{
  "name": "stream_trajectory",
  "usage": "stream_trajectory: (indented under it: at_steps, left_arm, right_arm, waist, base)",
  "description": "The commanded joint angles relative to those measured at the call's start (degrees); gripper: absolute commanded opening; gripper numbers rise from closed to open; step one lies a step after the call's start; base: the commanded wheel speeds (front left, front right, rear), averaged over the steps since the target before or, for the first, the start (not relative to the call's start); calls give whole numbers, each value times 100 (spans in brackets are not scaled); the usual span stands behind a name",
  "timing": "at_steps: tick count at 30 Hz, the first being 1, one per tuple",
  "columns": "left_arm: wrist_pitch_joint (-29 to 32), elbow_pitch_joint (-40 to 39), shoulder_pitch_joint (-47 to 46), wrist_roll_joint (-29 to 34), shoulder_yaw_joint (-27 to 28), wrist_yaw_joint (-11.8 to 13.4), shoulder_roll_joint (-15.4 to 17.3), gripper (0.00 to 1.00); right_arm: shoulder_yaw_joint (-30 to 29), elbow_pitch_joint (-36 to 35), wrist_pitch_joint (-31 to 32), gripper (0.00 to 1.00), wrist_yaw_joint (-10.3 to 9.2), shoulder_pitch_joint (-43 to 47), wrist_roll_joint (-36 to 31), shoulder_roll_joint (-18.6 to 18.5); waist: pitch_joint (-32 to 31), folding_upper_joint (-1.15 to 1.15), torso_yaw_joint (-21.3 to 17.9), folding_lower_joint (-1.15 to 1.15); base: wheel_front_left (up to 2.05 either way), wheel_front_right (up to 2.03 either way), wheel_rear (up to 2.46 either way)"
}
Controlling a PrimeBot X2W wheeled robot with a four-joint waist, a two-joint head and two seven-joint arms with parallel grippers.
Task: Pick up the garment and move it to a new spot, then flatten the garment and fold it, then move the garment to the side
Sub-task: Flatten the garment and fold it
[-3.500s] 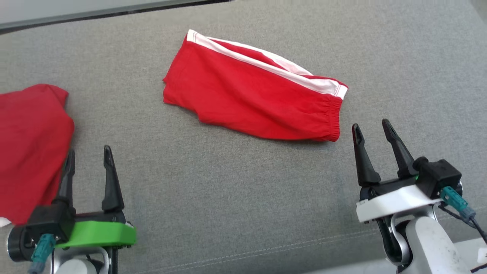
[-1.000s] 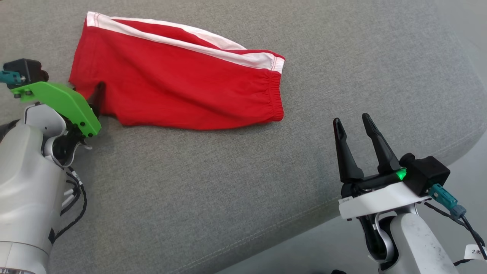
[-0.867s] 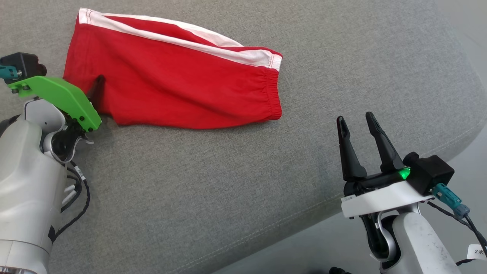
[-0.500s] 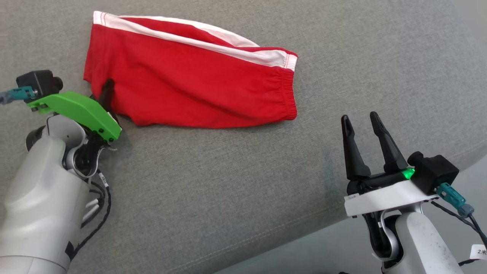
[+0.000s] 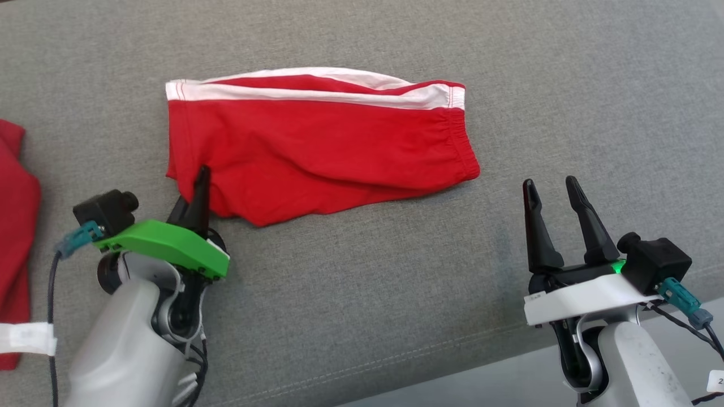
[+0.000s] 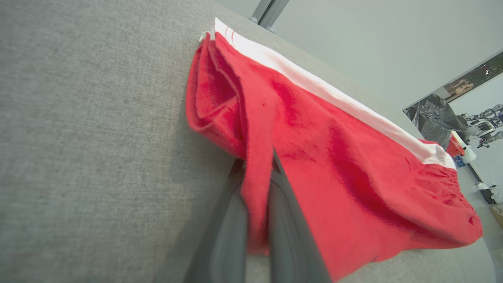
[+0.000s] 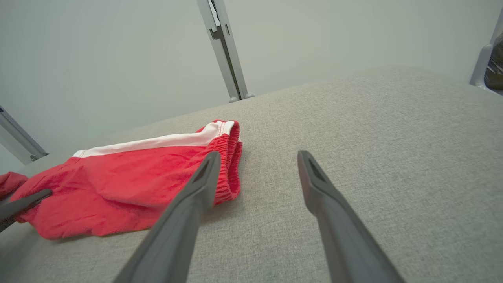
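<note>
The garment is a pair of red shorts with a white side stripe, lying on the grey cushion. My left gripper is shut on the garment's near left leg edge; in the left wrist view a fold of the garment runs pinched between my two fingers. My right gripper stands open just off the elastic waistband end, holding nothing. The right wrist view has the garment to the left of my open right gripper.
A second red cloth lies at the cushion's far left edge. The cushion's front seam and edge run close below my right gripper. A metal post stands behind the cushion against a pale wall.
My left gripper has shut on the garment's left leg edge and dragged it toward me and leftward. The garment has turned more level. The head camera has also shifted. The right gripper stays open.
</note>
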Motion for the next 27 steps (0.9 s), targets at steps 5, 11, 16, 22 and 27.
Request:
stream_trajectory:
  at_steps: [5, 11, 16, 22, 27]
  left_arm:
    - [-139, -681, 643, 105, -68, 315, -59, 0]
    - [84, -1128, 1062, 92, -193, 588, -5, 29]
    - [-2, -1153, 1129, 450, -280, 938, 169, 100]
    - [-249, -1251, 1224, 1079, -379, 1536, 444, 100]
    - [-449, -1681, 1303, 1599, -332, 1770, 622, 100]
  right_arm:
    - [-25, 83, -12, 100, -1, 116, 34, -41]
    - [-8, 194, -12, 100, -1, 137, 102, -96]
    - [86, 325, -12, 100, -2, 83, 156, -131]
    - [44, 471, -12, 100, -2, -8, 80, -219]
    - [-15, 550, -12, 100, -1, -53, -42, -292]
  waist:
    - [-284, 0, 305, 0]
    - [-425, 0, 413, 0]
    - [-532, 0, 350, 0]
    - [-713, 0, 295, 0]
    - [-915, 0, 359, 0]
  base:
    - [0, 0, 0]
    - [0, 0, 0]
    - [0, 0, 0]
    - [0, 0, 0]
    - [0, 0, 0]
